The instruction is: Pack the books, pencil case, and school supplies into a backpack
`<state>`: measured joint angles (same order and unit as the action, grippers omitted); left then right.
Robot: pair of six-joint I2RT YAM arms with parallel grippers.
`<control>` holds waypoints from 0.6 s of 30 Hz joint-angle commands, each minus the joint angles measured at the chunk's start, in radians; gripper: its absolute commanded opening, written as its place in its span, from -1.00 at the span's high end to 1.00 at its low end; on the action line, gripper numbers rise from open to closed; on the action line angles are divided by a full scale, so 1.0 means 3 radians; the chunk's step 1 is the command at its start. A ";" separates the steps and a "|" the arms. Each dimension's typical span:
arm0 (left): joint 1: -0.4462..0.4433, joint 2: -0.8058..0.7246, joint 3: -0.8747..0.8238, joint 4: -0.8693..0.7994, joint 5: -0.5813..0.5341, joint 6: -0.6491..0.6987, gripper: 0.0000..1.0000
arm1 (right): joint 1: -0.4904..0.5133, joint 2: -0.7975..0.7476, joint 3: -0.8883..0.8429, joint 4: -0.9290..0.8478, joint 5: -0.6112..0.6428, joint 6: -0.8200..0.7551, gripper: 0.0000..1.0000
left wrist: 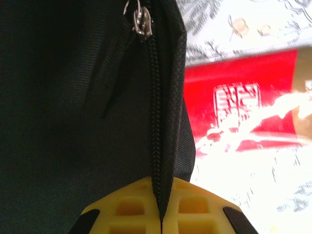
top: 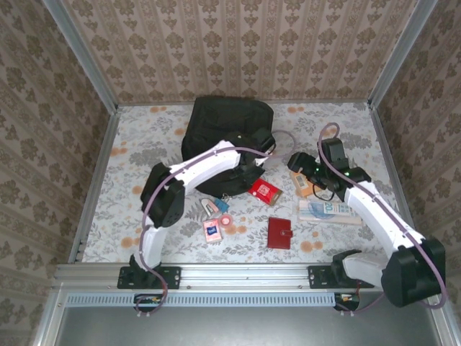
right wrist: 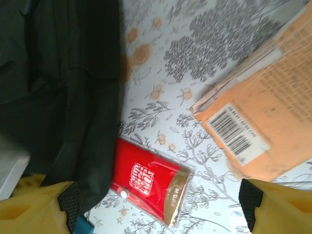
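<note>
Backpack (left wrist: 73, 122) seam, pinched between left jaws

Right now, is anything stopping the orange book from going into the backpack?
Yes. The zip that the left pincer pinches looks closed there, and the red packet lies between the orange book and the backpack.

The left end effector (top: 245, 173) meets the black backpack (top: 223, 122), just beside a red packet (top: 264, 191).

Black backpack (left wrist: 73, 122), orange-tan book (right wrist: 273, 107), pink card (top: 212, 229)
Backpack's zip seam pinched between left fingers (left wrist: 126, 207); book flat, barcode up, ahead of right fingers (right wrist: 282, 209); card seemingly flat, well apart.
</note>
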<state>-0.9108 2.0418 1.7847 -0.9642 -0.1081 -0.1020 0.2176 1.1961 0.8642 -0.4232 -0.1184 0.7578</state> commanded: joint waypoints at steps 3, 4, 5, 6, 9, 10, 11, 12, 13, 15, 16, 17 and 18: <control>-0.0104 -0.0531 -0.0610 0.0339 0.0353 -0.0201 0.50 | -0.0010 0.0493 0.0038 0.0555 -0.0814 0.0582 -0.74; -0.0104 -0.0603 -0.0701 0.0404 0.0401 -0.0228 0.40 | 0.0000 0.0581 0.0034 0.0684 -0.0912 0.0683 -0.74; -0.0104 -0.0693 -0.0794 0.0478 0.0468 -0.0256 0.30 | 0.0010 0.0678 0.0040 0.0801 -0.0983 0.0772 -0.74; -0.0099 -0.0781 -0.0872 0.0533 0.0537 -0.0279 0.23 | 0.0032 0.0799 0.0070 0.0878 -0.1015 0.0828 -0.73; -0.0053 -0.1028 -0.0986 0.0611 0.0590 -0.0380 0.16 | 0.0119 0.1012 0.0208 0.0938 -0.1035 0.0855 -0.72; -0.0013 -0.1114 -0.1012 0.0637 0.0620 -0.0416 0.15 | 0.0146 0.1073 0.0253 0.0945 -0.1046 0.0844 -0.72; 0.0052 -0.1219 -0.1051 0.0676 0.0694 -0.0465 0.15 | 0.0162 0.1147 0.0292 0.0952 -0.1070 0.0842 -0.70; 0.0135 -0.1329 -0.1087 0.0738 0.0800 -0.0524 0.15 | 0.0173 0.1211 0.0310 0.0996 -0.1096 0.0844 -0.66; 0.0222 -0.1421 -0.1127 0.0795 0.0898 -0.0588 0.15 | 0.0175 0.1261 0.0325 0.1042 -0.1123 0.0848 -0.64; 0.0448 -0.1599 -0.1214 0.0939 0.1116 -0.0720 0.15 | 0.0186 0.1360 0.0364 0.1132 -0.1176 0.0834 -0.61; 0.0541 -0.1640 -0.1238 0.0989 0.1210 -0.0758 0.15 | 0.0193 0.1390 0.0378 0.1185 -0.1215 0.0828 -0.60; 0.0640 -0.1654 -0.1242 0.1009 0.1288 -0.0784 0.15 | 0.0200 0.1421 0.0398 0.1236 -0.1255 0.0821 -0.59; 0.0718 -0.1641 -0.1214 0.0996 0.1323 -0.0804 0.14 | 0.0215 0.1459 0.0440 0.1247 -0.1275 0.0793 -0.58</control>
<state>-0.7547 1.5681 1.4319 -0.7174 0.1848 -0.2787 0.2741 1.6047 0.9524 -0.1085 -0.4427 0.9928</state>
